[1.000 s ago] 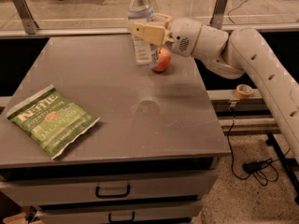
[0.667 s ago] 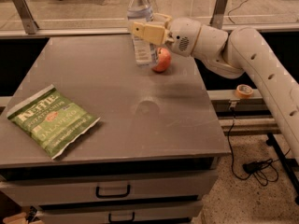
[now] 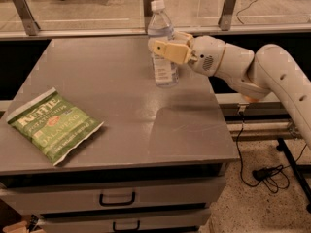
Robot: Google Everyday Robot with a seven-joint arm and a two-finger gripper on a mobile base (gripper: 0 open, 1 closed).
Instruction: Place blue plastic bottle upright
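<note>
The blue plastic bottle [image 3: 163, 73] is held upright over the grey counter [image 3: 121, 106], towards its far right part and a little in from the far edge. It is a small bottle of clear plastic with a white screw cap [image 3: 157, 5] on top, sloping shoulders below the neck, and a pale label round the lower body; the print on that label is too faint to read. Its base hangs a little above the counter top. The gripper [image 3: 167, 46] reaches in from the right at about the bottle's mid-height, and its jaws are closed on the bottle: one tan finger [image 3: 170, 52] lies across the near side of the body, just above the label, while the other is mostly hidden behind the plastic. The white arm [image 3: 272, 74] runs off to the right past the counter's edge. Well apart from the bottle, at the near left of the counter, a green chip bag [image 3: 52, 126] lies flat. Below the counter top are two drawers, the upper drawer handle [image 3: 116, 198] dark. A black cable [image 3: 265, 171] trails on the speckled floor to the right.
</note>
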